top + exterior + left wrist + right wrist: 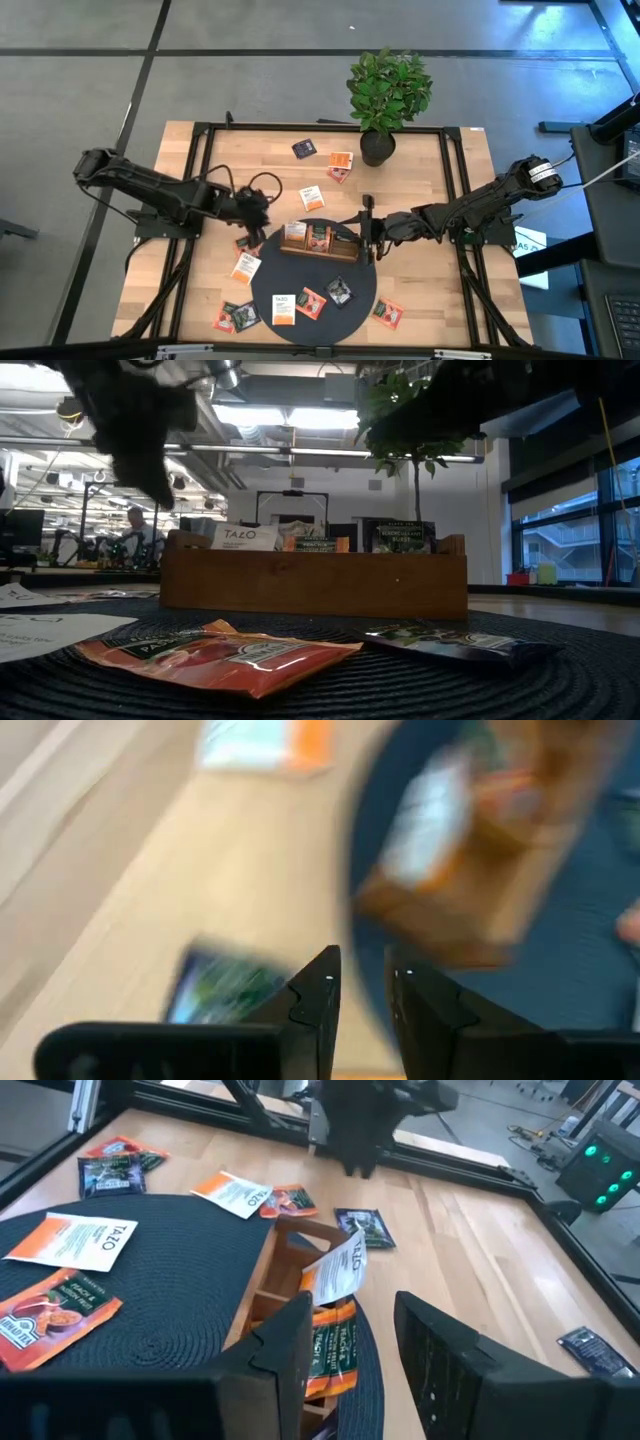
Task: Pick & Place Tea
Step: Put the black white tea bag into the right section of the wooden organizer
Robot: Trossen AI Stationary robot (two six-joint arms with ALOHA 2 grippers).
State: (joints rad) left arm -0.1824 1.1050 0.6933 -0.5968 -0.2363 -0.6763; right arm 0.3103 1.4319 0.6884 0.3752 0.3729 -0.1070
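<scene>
The wooden tray sits at the far edge of the round dark mat and serves as the anchor here. Tea sachets lie scattered around it: several flat on the mat just in front of the tray, more on the bare bench to its left and far side, and a few already standing upright in its compartments. One dark sachet lies on the bench just left of the tray, near the mat's edge.

These sachets look feather-light, thin and crinkly, with slick foil or paper faces. They will likely bend under pressure and slide if nudged, so an edge pinch across the thin section seems the safest hold.

The left claw reaches out low from the bench's left side, stopping just left of the tray over that dark sachet; its fingers stand slightly apart with nothing visibly between them. The right claw stretches in from the right, at the tray's right end, fingers parted and empty above the filled compartments.
</scene>
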